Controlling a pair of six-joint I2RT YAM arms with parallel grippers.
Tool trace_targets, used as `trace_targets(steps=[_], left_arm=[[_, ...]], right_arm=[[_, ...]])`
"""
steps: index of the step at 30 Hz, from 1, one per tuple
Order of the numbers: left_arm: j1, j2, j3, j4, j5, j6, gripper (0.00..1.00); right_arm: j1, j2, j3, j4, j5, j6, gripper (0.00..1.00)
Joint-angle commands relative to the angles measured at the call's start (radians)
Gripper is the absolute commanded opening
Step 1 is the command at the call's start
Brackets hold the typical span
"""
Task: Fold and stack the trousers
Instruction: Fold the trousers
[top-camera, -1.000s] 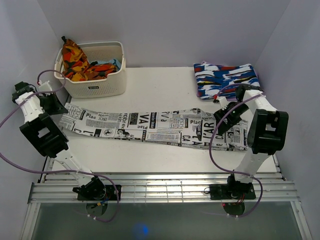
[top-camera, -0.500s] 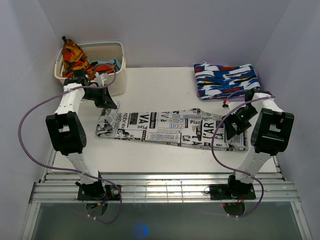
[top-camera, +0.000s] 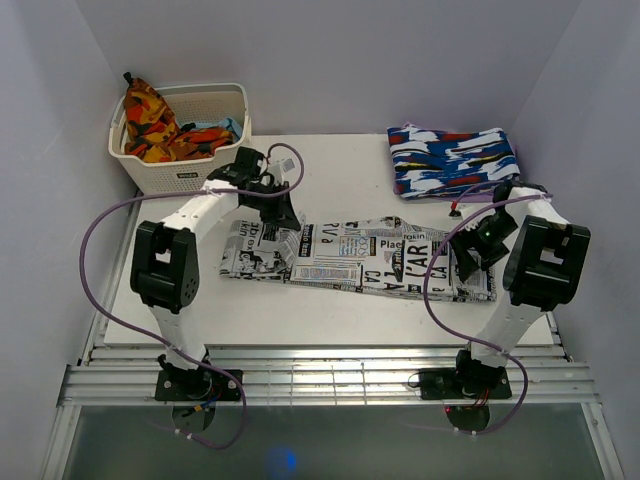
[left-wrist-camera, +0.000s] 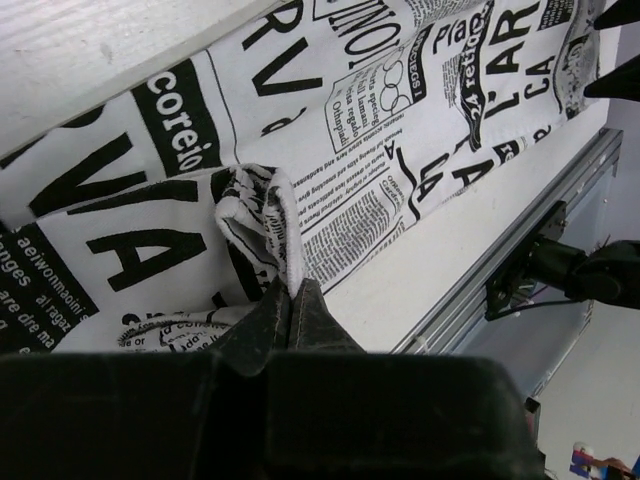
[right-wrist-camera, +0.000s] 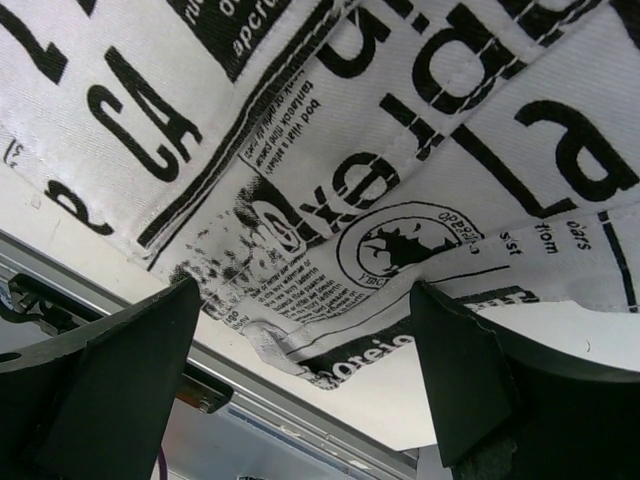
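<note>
From above, the trousers (top-camera: 370, 260) lie flat across the middle of the table (top-camera: 340, 170), running from its left half to near its right edge. Their left end is doubled back over itself into a thicker fold. The left gripper (top-camera: 288, 222) sits at the back edge of that fold, above the left half of the table. Whether its fingers are together is too small to tell here. The right gripper (top-camera: 470, 255) hangs over the trousers' right end near the table's right edge, with its jaws apart. A white perforated basket (top-camera: 190, 160) stands at the table's back-left corner with an orange-red-yellow patterned cloth (top-camera: 145, 115) spilling over its rim. A blue-white-red folded garment (top-camera: 455, 160) lies at the table's back-right corner, apart from the trousers.

In the left wrist view, the left gripper (left-wrist-camera: 290, 298) has its fingers pressed together on a raised ridge of the trousers (left-wrist-camera: 400, 150), pinching the printed fabric. A second layer lies beneath it, and a strip of bare table (left-wrist-camera: 430, 270) shows past the cloth.

In the right wrist view, the right gripper (right-wrist-camera: 290, 370) is spread wide, its black fingers (right-wrist-camera: 110, 380) standing on either side of the trousers' (right-wrist-camera: 400, 150) seamed edge near the table's front. Nothing is clamped between them, and whether the tips touch the cloth cannot be told.
</note>
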Motion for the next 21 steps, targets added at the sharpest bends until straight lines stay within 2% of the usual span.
trace_targets(steps=[1,5,15,21], left_arm=[[-0.05,-0.037,-0.046,0.178,-0.11,-0.121,0.0],[-0.133,-0.014,-0.069,0.246,-0.167,-0.205,0.0],[-0.216,0.098,-0.027,0.333,-0.192,-0.363,0.0],[-0.254,0.132,-0.019,0.39,-0.216,-0.392,0.0]], right_arm=[[-0.009,0.007,-0.016,-0.001,0.012,0.021,0.91],[-0.008,0.03,-0.019,-0.002,0.001,0.038,0.91],[-0.008,0.058,-0.002,-0.008,0.008,0.044,0.92],[-0.008,0.052,-0.006,-0.013,0.001,0.046,0.92]])
